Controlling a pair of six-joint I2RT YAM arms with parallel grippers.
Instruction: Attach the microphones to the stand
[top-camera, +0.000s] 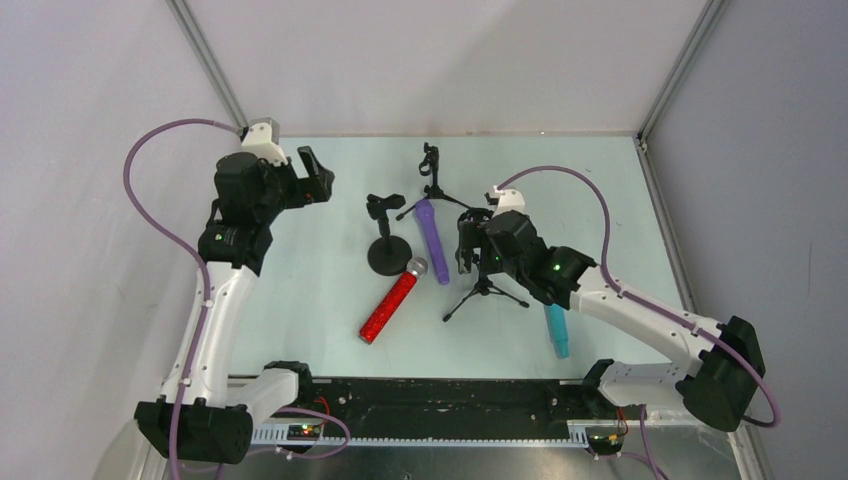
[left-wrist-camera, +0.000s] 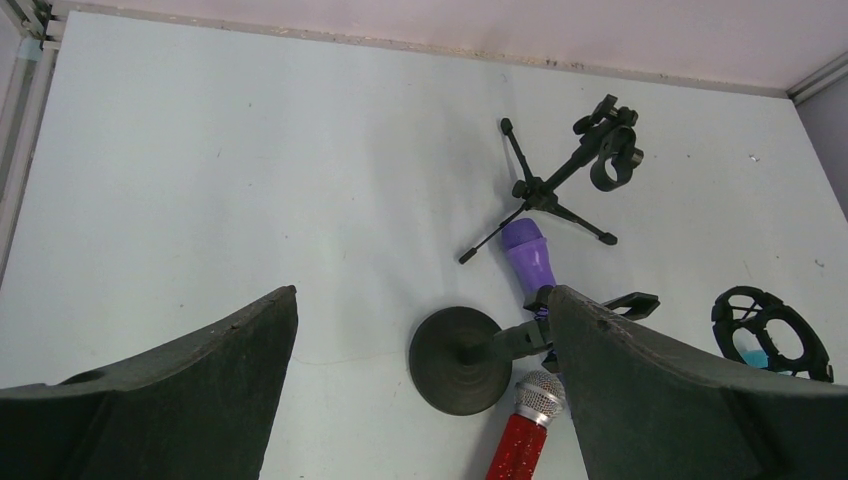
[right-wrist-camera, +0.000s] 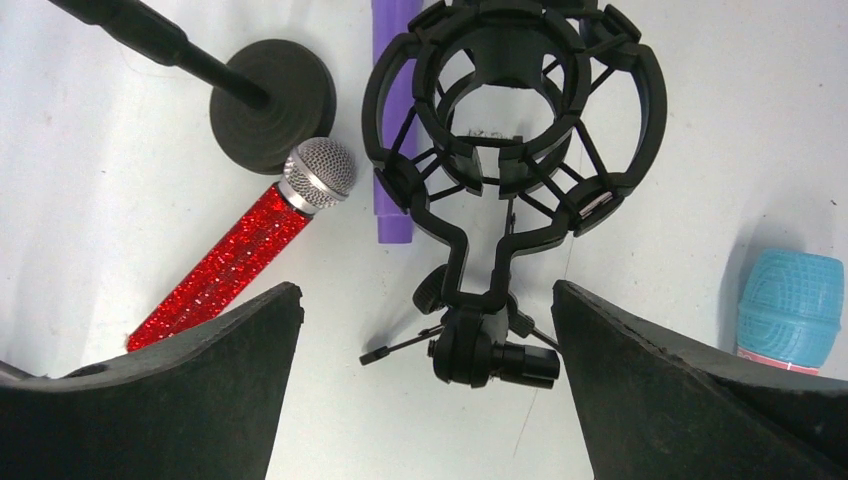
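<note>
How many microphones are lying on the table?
3. The glittery red stick microphone with silver mesh head lies centre; the all-purple stick microphone just behind it; the teal stick microphone front right, partly hidden under the right arm.

- Red microphone (top-camera: 390, 307): glittery body, silver mesh head; flat on bench (top-camera: 300, 310), diagonal, head just beside base of round-base stand (top-camera: 388, 256).
- Purple microphone (top-camera: 433, 240): all purple, flat, between round-base stand and shock-mount stand (top-camera: 483, 288); head toward far tripod stand (top-camera: 432, 170).
- Teal microphone (top-camera: 556, 330): flat, near right, partly hidden.
- All stands upright; no microphone clipped in.
</note>
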